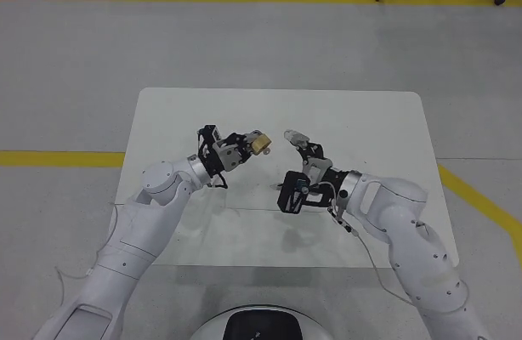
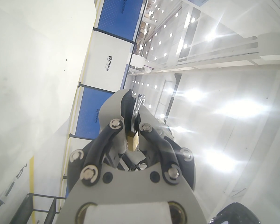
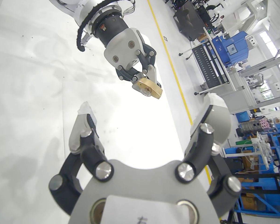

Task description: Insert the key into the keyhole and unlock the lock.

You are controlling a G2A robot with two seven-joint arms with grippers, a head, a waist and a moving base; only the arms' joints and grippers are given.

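Both arms bend inward over the middle of the white worktop (image 1: pixel 363 110). The left arm (image 1: pixel 163 183) reaches rightward. The left end effector (image 1: pixel 251 143) pinches a brass lock (image 1: pixel 261 145), holding it in the air above the worktop. The right arm (image 1: pixel 397 212) angles in from the opposite side. The right end effector (image 3: pixel 149 108), near the lock and facing it, is spread wide.

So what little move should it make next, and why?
Probably ease the right gripper, open and empty, toward the padlock that the left gripper holds above the table: it faces the lock's silvery keyhole end.
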